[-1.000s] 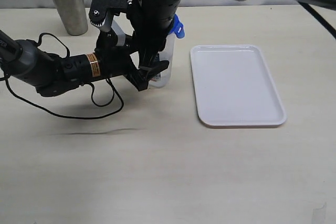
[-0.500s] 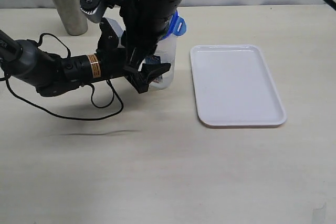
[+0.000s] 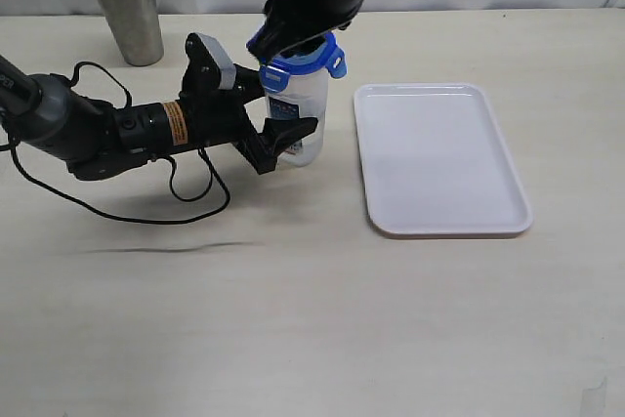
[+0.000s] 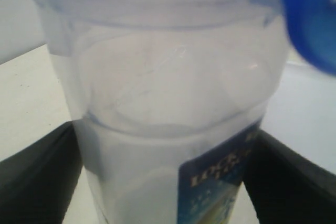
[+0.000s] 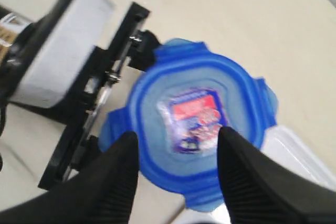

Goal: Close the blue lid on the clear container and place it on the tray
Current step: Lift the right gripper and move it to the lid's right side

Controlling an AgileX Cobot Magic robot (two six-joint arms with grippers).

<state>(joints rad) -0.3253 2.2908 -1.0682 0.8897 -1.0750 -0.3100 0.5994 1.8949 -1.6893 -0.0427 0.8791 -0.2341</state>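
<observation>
**Status: both arms at the canister**

1. Locate the flat white rectangular plastic tray (image 3: 439, 158) on the beige table (image 3: 293, 319). Use it as your reference.
2. The tall clear plastic container (image 3: 305, 114) stands upright on the table just beside the tray's long edge, off the tray. It is on the side towards the tapered steel cup (image 3: 127, 7), which stands well apart from the tray.
3. The rounded-square blue lid (image 3: 308, 63) sits on top of the container. One flap (image 3: 335, 63) juts out towards the tray.
4. Left arm: it lies low and nearly level over the table, reaching towards the tray. The left gripper (image 3: 278, 114) is clamped on the container's body, one black finger (image 4: 37, 177) pressed against each side wall.
5. Right arm: it comes down steeply from the far side of the table, wrist directly over the container. The right gripper (image 5: 177, 135) points down at the lid's red-and-blue sticker (image 5: 194, 114) with its fingers spread apart and holds nothing. You cannot tell whether the fingertips touch the lid.
</observation>
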